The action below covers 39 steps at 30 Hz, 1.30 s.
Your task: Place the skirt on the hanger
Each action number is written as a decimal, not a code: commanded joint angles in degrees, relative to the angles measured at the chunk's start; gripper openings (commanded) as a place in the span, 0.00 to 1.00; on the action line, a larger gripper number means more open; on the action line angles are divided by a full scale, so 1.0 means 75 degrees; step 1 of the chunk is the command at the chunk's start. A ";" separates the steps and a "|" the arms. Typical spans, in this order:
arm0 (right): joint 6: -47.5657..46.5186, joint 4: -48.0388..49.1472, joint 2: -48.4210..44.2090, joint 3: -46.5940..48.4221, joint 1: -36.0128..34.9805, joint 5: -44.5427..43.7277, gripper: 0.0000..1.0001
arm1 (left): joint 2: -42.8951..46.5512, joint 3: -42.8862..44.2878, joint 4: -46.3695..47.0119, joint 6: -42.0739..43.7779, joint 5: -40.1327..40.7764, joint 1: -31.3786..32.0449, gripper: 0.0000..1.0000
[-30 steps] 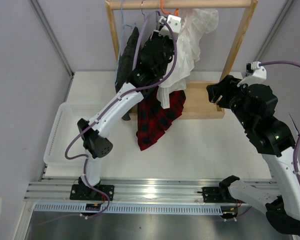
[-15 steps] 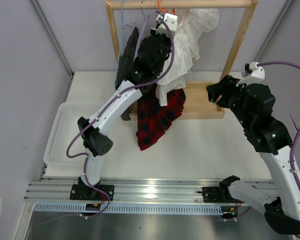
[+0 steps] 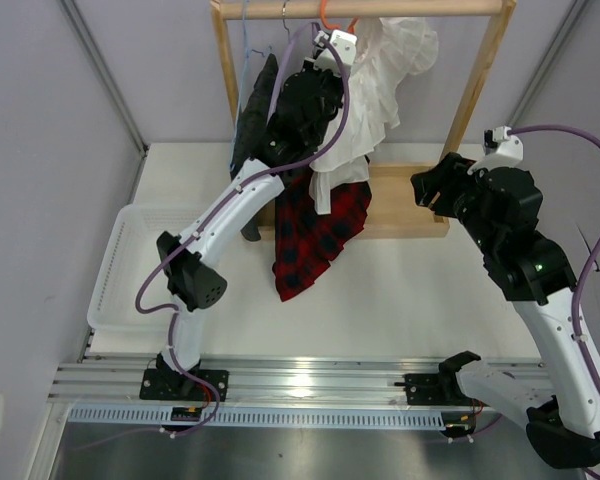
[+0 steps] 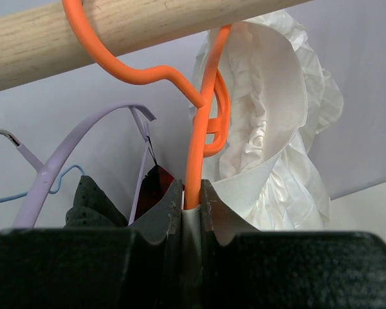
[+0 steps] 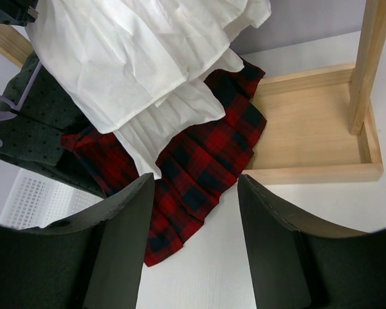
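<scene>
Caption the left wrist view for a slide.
Left gripper pinches the orange hanger hooked over the wooden rod, white skirt alongside.

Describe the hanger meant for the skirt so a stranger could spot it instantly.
Find the wooden rail atop the rack. Hooked over it, next to the white skirt and pinched in the left fingers, hangs a thin hanger. It alone is bright orange; its neighbours are a lavender hanger and a light-blue hanger.

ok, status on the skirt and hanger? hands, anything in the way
Left hand shut on the orange hanger, hook over the rod. Right hand open, empty. Skirt bunched against the hanger. Lavender hanger close beside.
</scene>
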<state>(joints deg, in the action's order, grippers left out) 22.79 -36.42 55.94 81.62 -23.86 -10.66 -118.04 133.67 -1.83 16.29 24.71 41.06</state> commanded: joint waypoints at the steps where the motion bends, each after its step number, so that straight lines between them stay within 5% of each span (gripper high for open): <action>1: -0.0108 0.0368 -0.0088 -0.0031 0.0075 0.0120 0.60 | 0.0117 0.0248 0.0350 -0.0297 -0.0306 -0.0049 0.00; 15: -0.0050 0.0462 -0.0135 -0.0254 0.0204 0.0249 0.60 | 0.0890 -0.0747 0.0478 -0.0579 -0.0447 -0.0060 0.03; 24: -0.0038 0.0462 -0.0135 -0.0290 0.0216 0.0261 0.60 | 0.1488 -0.1450 0.0817 -0.0684 -0.0599 -0.0002 0.37; 33: -0.0015 0.0462 -0.0100 -0.0266 0.0263 0.0366 0.60 | 0.2003 -0.1499 0.0701 -0.0743 -0.0940 -0.0002 0.58; 39: -0.0038 0.0380 -0.0146 -0.0289 0.0333 0.0424 0.60 | 0.2214 -0.0948 -0.0527 -0.1223 -0.0810 0.0010 0.66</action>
<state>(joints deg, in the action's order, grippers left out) 22.83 -34.87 55.77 79.50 -21.87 -8.36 -105.16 123.04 -1.43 10.02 19.20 40.91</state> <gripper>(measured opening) 0.599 0.649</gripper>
